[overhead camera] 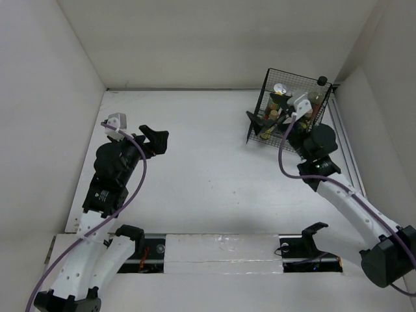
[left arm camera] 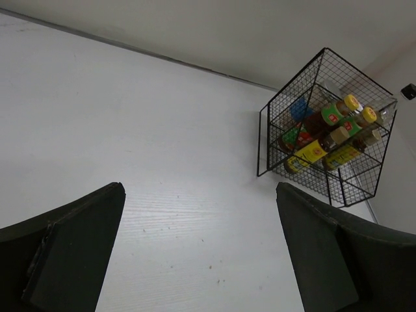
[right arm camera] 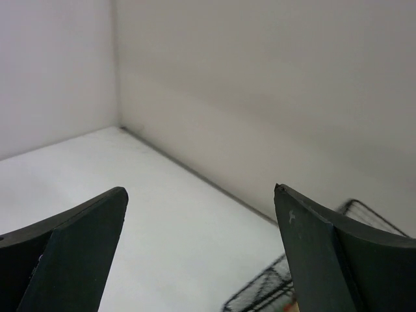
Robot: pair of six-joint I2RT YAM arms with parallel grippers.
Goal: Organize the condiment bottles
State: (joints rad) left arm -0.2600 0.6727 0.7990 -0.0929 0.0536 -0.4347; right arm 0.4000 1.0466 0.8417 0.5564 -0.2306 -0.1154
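The top camera is looking down from above the table's point(overhead camera: 214, 169) near edge. The left wrist camera is facing across it toward the far wire basket point(left arm camera: 286, 110); the right one is skimming its rim closely.

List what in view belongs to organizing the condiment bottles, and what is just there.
Job in hand:
- condiment bottles, standing together inside the basket
- black wire basket
- left gripper, open and empty
- right gripper, open and empty

Just there:
- white table
- walls
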